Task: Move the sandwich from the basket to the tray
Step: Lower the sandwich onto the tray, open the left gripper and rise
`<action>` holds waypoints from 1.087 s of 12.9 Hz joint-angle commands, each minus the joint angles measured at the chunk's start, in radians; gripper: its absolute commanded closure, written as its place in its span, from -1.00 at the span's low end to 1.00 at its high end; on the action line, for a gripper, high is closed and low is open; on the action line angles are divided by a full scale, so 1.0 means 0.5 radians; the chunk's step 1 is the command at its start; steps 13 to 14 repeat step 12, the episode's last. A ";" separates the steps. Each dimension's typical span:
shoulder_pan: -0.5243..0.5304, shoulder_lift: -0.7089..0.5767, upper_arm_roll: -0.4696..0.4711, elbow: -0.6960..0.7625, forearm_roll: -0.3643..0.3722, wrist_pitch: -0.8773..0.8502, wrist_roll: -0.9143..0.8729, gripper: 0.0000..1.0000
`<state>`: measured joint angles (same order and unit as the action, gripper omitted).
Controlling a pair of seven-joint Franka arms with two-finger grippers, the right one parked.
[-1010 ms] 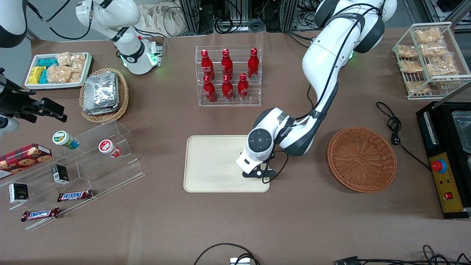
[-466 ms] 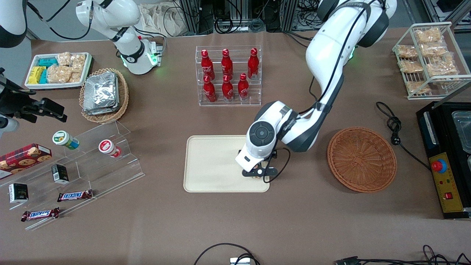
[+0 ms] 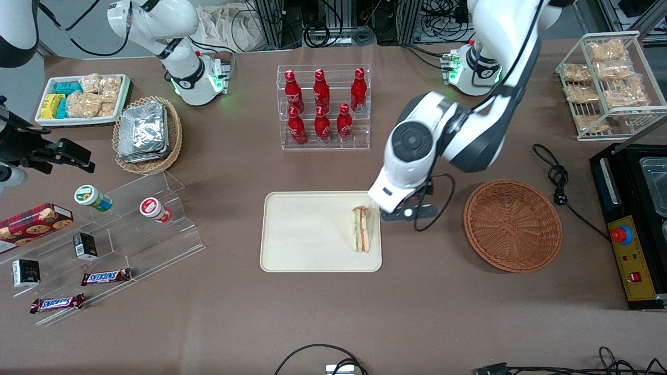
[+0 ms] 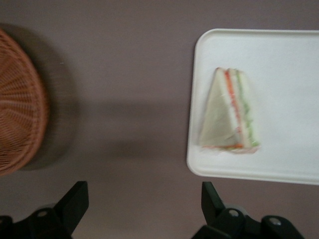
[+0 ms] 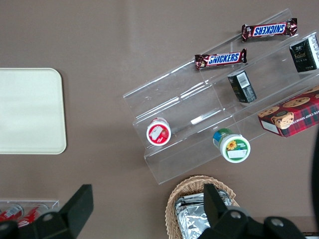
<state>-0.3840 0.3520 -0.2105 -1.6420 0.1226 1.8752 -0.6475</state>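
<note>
Now: sandwich at tray edge | end effector spread, unladen, above bare table beside basket

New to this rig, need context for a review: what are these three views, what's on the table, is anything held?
Two white robot arms share a brown table. One view looks down from the front; the other two come from cameras on each arm's wrist. The working arm's pincer hangs open and holds nothing, above the bare table between the tray and the empty wicker basket. The sandwich lies on the tray, near the basket-side edge. Elsewhere: cola bottles in a clear rack, Snickers bars, foil packs.
</note>
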 commanded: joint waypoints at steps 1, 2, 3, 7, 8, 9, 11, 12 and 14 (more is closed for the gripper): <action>0.190 -0.372 0.004 -0.336 -0.061 -0.059 0.336 -1.00; 0.310 -0.406 0.004 -0.312 -0.088 -0.166 0.478 -1.00; 0.411 -0.431 0.004 -0.257 -0.140 -0.255 0.600 -1.00; 0.700 -0.422 0.010 0.019 -0.138 -0.559 0.703 -1.00; 0.743 -0.361 0.010 0.102 -0.162 -0.572 0.721 -1.00; 0.801 -0.297 0.007 0.209 -0.168 -0.605 0.724 -1.00; 0.808 -0.204 0.007 0.369 -0.153 -0.612 0.712 -1.00; 0.811 -0.204 0.007 0.363 -0.144 -0.612 0.709 -1.00; 0.811 -0.204 0.007 0.363 -0.144 -0.612 0.709 -1.00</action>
